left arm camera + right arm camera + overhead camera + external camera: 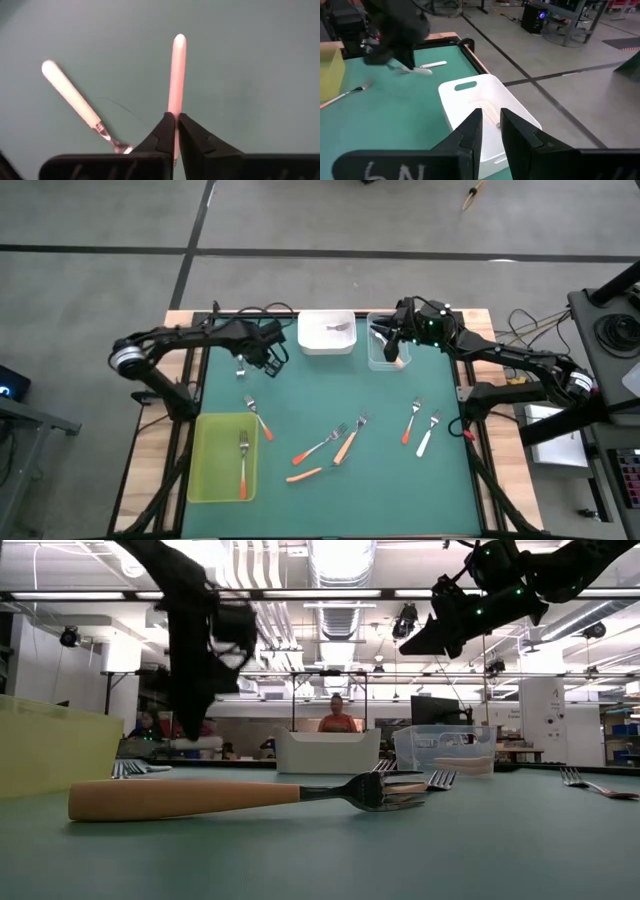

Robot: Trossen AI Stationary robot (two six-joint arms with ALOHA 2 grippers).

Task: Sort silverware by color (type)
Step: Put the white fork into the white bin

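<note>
Pinched in the left gripper (176,134) is a pale fork (176,75) (right gripper (491,131) hovers narrow, empty). Gripped thinly at the handle, it could swing or slip when lifted.

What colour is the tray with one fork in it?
Yellow-green tray, clearest in the high view.
</note>
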